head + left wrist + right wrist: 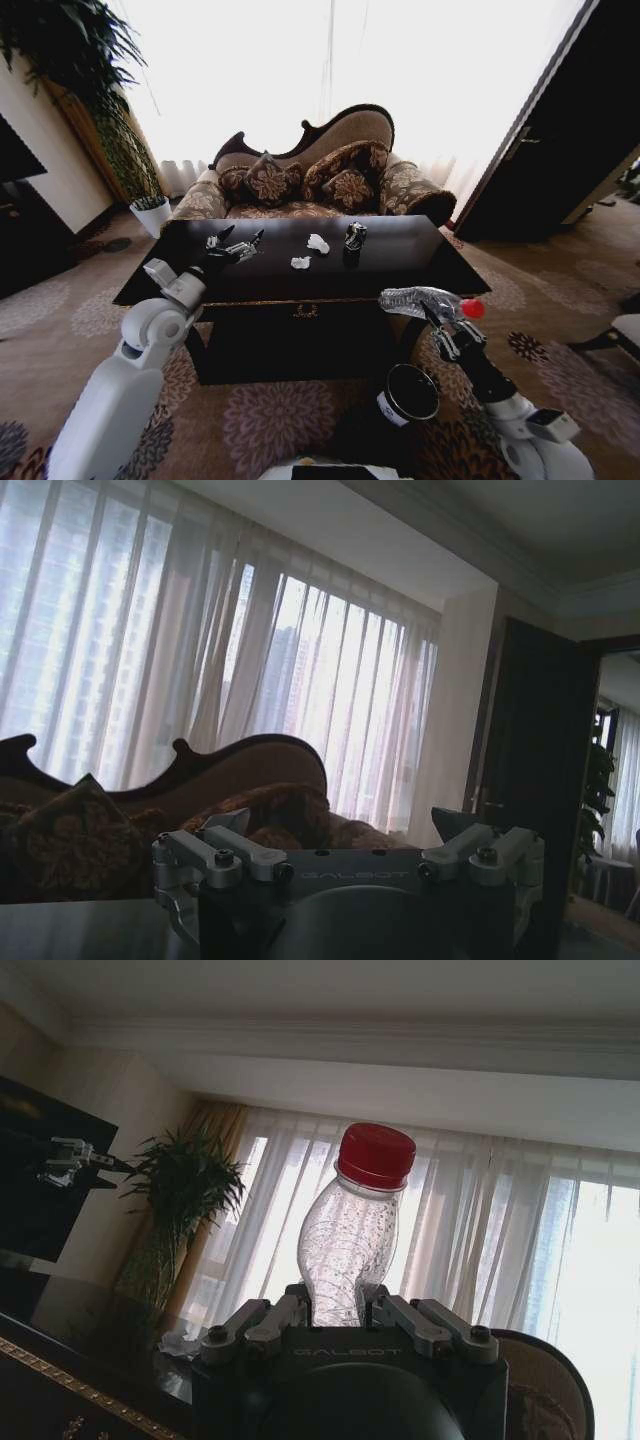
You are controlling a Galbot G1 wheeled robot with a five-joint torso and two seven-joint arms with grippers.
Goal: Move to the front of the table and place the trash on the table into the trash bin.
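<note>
- I am parked at the front of the table [420,262], so the driving part looks done.
- My right gripper [441,322] is closed on a clear plastic bottle [420,299] with a red cap. It hangs just off the table's front right edge, above and a little behind the trash bin [410,393].
- The bin stands on the carpet in front of the table, near its right end. From here its mouth looks dark, and I cannot tell what is inside.
- My left gripper [238,246] hovers over the table's left part, fingers spread wide and holding nothing.
- Still on the tabletop: one white paper wad [318,243] near the middle, a second wad [301,263] closer to the front edge, and a dark crushed can [354,236] just right of them.
- My judgement: the bottle is partway to the bin, not yet dropped, and three pieces remain to clear.
</note>
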